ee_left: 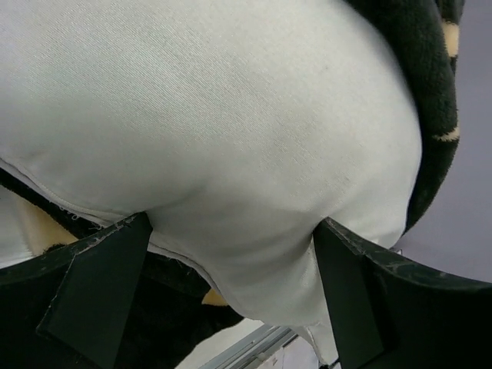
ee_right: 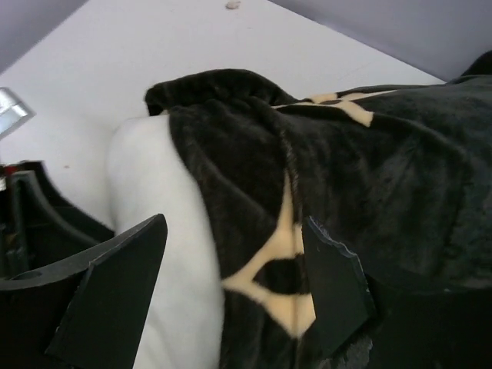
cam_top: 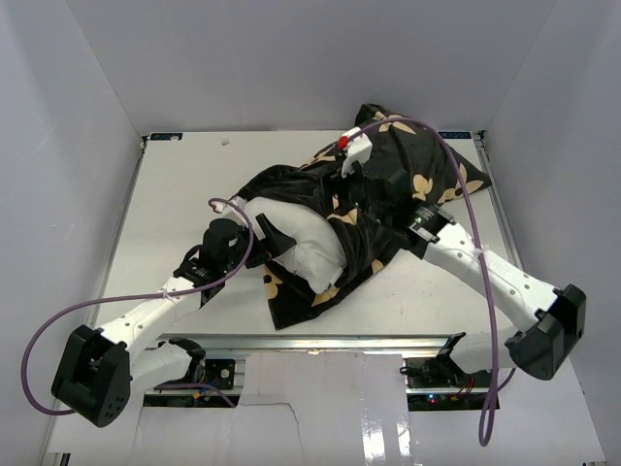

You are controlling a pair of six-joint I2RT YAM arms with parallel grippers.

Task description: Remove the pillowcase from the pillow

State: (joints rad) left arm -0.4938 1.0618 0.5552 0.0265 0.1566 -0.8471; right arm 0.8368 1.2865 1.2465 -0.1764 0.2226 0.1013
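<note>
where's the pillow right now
Top view: the pillow lies mid-table, its far part inside the pillowcase, its bare near-left end between the left end effector's fingers.

White table (cam_top: 184,204), matte and flat, closed in by pale grey walls (cam_top: 291,58) at the left, far and right edges. Small pale speck (cam_top: 225,141) near the far edge, toward the far left corner, well apart from all else. Silver metal rail (cam_top: 310,342) along the near edge. Glossy white sheets (cam_top: 388,417) just in front of the rail, one with a stepped edge.
</note>
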